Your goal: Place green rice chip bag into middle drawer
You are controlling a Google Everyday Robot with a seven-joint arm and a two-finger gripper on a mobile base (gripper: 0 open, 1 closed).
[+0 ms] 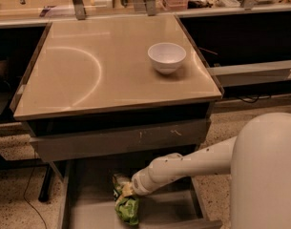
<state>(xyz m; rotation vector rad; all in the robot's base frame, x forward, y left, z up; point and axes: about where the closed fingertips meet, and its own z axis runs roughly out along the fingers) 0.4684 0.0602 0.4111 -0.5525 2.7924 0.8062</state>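
The green rice chip bag (126, 205), crumpled bright green foil with pale patches, lies on the flat bottom of the open middle drawer (173, 213), a shallow grey drawer pulled out below the table. My white arm reaches down from the right into that drawer. My gripper (127, 191) is at the arm's end, right at the top of the bag and touching it.
A white bowl (167, 57) stands on the tan table top (97, 66) at the right. Above the open drawer is a shut grey drawer front with pale scratch marks (121, 140). Dark shelving stands to both sides and speckled floor lies around.
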